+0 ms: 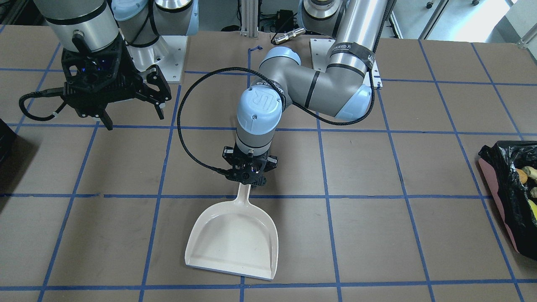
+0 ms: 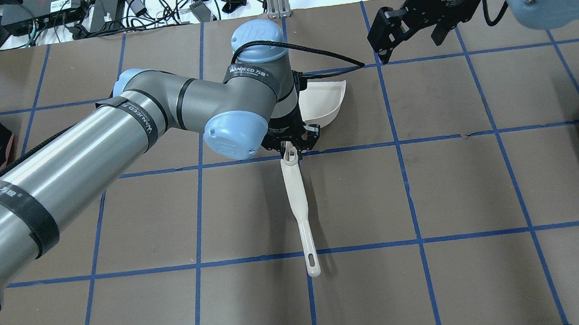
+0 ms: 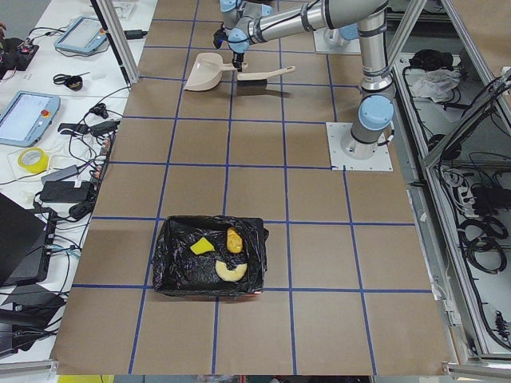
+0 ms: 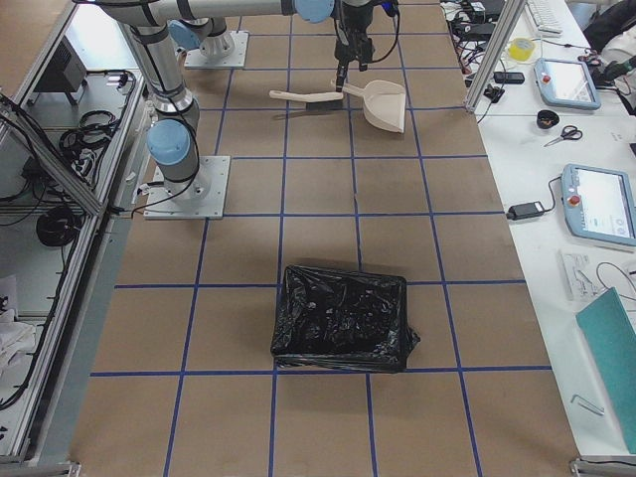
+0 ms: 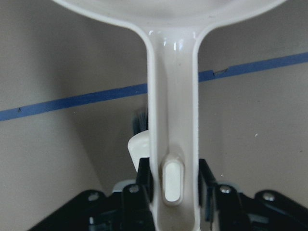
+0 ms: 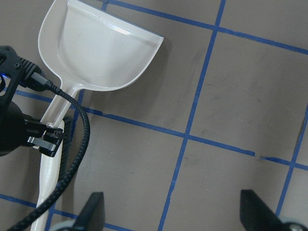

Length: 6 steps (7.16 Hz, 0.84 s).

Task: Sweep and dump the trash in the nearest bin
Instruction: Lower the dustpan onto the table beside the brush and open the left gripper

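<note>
Grip: left gripper (image 5: 173, 175) has its fingers (image 5: 143, 175) pressed to either side of the dustpan (image 1: 233, 239) handle, apparently clamped on it. The pan is empty and reaches toward 6 o'clock in the front-facing view. Whether its lip rests fully on the table (image 1: 419, 167) or is held just off it cannot be told. The brush (image 2: 299, 208) lies loose, running to 6 o'clock of that gripper in the overhead view. Its bristle end is tucked under the wrist and hardly shows. The right gripper (image 6: 175, 216) is spread wide and holds nothing, well apart at 1 o'clock overhead. The bin (image 3: 168, 267) stands well apart at 9 o'clock overhead. It holds the trash (image 3: 234, 238), which is three pieces on the black liner. Progress, as judged: sweeping and dumping look done, with no trash seen on the table. What seems left is letting go of the pan and withdrawing. Obscured: the left arm covers most of the pan overhead, and the bin is cut off at the frame edge in the front-facing and overhead views. A second black-bagged container (image 4: 343, 318) shows no contents from its side.
</note>
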{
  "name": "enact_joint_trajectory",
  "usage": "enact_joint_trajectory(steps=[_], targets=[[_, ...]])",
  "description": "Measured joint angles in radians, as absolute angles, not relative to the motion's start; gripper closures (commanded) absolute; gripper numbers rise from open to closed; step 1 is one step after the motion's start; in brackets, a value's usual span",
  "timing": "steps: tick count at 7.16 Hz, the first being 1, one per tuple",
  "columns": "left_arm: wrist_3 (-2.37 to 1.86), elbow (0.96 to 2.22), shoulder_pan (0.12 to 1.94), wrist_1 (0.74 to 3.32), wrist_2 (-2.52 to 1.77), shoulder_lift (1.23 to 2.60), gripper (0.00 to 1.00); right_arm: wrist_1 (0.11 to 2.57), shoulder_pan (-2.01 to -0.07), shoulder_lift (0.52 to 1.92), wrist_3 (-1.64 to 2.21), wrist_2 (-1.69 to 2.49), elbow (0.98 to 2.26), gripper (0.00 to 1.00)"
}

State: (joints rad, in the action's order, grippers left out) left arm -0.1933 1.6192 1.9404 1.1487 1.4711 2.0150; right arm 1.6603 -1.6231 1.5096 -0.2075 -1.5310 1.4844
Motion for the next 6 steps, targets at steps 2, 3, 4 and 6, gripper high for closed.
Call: enact_joint_trajectory(steps=[2,3,4,6], targets=[[-0.209,1.62,1.94,1.15,1.46,2.018,1.0,1.658,-1.623,1.51,-0.208,-1.544,1.484,0.0],[-0.225,1.62,1.942,1.15,1.45,2.023,1.0,1.658,-1.623,1.509,-0.209,-1.546,1.484,0.0],[-0.235,1.62,1.945,1.149,1.446,2.029,0.91,1.657,-1.623,1.51,-0.209,-1.547,1.483,0.0],[-0.242,1.62,1.956,1.149,1.446,2.034,0.0,1.656,-1.623,1.51,-0.21,-1.548,1.483,0.0]])
